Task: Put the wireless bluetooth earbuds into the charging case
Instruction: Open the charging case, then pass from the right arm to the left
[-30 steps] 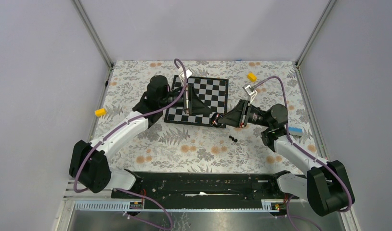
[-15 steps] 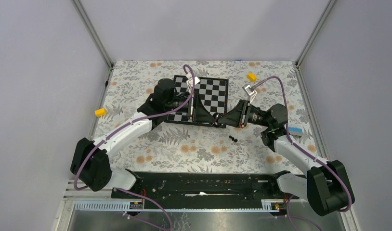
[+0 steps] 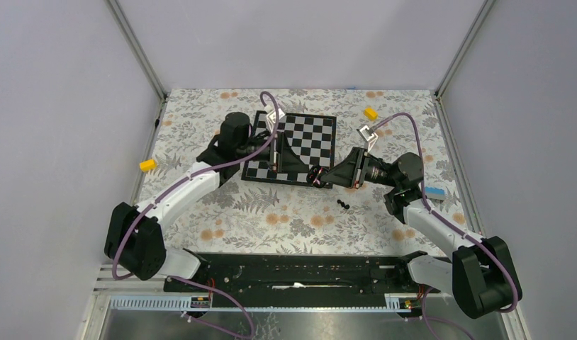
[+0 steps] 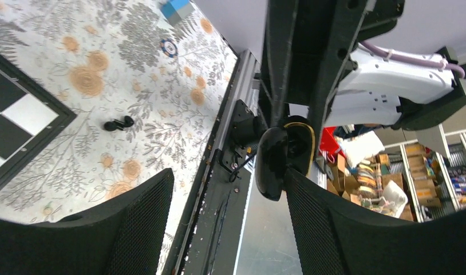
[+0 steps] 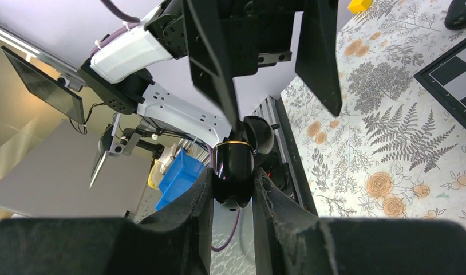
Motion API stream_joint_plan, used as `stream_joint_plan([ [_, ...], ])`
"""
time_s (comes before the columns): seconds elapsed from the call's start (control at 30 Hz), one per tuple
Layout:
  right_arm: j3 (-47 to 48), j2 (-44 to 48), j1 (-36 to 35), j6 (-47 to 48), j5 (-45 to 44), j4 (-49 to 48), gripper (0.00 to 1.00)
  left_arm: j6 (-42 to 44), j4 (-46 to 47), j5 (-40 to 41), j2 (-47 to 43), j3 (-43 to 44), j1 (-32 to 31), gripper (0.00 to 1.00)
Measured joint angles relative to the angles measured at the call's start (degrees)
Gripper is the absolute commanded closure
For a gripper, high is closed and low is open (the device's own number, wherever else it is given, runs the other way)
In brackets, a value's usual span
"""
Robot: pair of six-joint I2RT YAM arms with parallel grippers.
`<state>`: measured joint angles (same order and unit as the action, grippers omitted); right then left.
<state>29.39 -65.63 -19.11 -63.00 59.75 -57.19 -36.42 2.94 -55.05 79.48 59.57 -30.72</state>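
Barely begun: right gripper clamps case; left gripper gapes near it; earbuds lie loose on mat, uninserted.

Earbuds mere tiny specks

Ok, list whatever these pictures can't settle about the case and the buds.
- Charging case interior: small and unclear in the top view; the right gripper covers its sides in the right wrist view.
- Contact: a fingertip of the left gripper overlaps the case's top there; touching unclear.
- Earbuds: tiny specks in the top view, out of frame in the right wrist view; details unreadable.
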Motion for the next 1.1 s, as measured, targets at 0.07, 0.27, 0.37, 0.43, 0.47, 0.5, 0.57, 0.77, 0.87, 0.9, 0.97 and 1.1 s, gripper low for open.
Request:
stream_joint_plan([
  [0.07, 0.0, 0.2, 0.0, 0.0, 0.1, 0.0, 1.00, 0.0, -0.5, 0.2, 0.0, 0.0, 1.2, 0.28],
  [0.27, 0.0, 0.4, 0.0, 0.0, 0.5, 0.0, 1.00, -0.3, -0.3, 0.9, 0.0, 0.0, 3.0, 0.28],
  [0.37, 0.0, 0.4, 0.0, 0.0, 0.9, 0.0, 1.00, -1.9, 1.7, 0.6, 0.0, -0.3, 3.1, 0.25],
  [0.43, 0.0, 0.4, 0.0, 0.0, 0.9, 0.0, 1.00, -4.4, 5.4, -0.7, -0.3, -1.4, 3.4, 0.24],
  [0.47, 0.0, 0.4, 0.0, 0.0, 1.0, 0.0, 1.00, -6.9, 8.8, -2.3, -0.6, -2.7, 3.7, 0.23],
  [0.5, 0.0, 0.4, 0.0, 0.0, 1.0, 0.0, 1.00, -9.9, 12.8, -4.0, -0.8, -4.2, 4.1, 0.22],
  [0.57, 0.0, 0.4, 0.0, 0.0, 1.0, -0.1, 1.00, -16.9, 21.9, -7.1, -0.7, -7.3, 5.0, 0.19],
  [0.77, 0.0, 0.0, 0.0, -0.9, 1.5, -2.1, 1.00, -38.2, 51.6, -13.0, 2.5, -13.4, 6.5, 0.17],
  [0.87, 0.0, -0.7, 0.0, -2.1, 1.8, -4.4, 1.00, -47.3, 64.5, -13.8, 6.0, -14.3, 5.7, 0.17],
  [0.9, 0.0, -0.9, 0.0, -2.5, 2.1, -5.0, 1.00, -49.7, 67.7, -13.8, 7.3, -14.3, 5.3, 0.17],
  [0.97, 0.1, -1.0, 0.0, -2.9, 2.6, -5.4, 1.00, -54.1, 73.5, -13.9, 10.0, -14.3, 4.0, 0.18],
  [1.1, 0.4, -1.1, 0.0, -3.4, 3.0, -6.1, 1.00, -58.8, 78.1, -13.9, 13.4, -14.3, 1.8, 0.23],
])
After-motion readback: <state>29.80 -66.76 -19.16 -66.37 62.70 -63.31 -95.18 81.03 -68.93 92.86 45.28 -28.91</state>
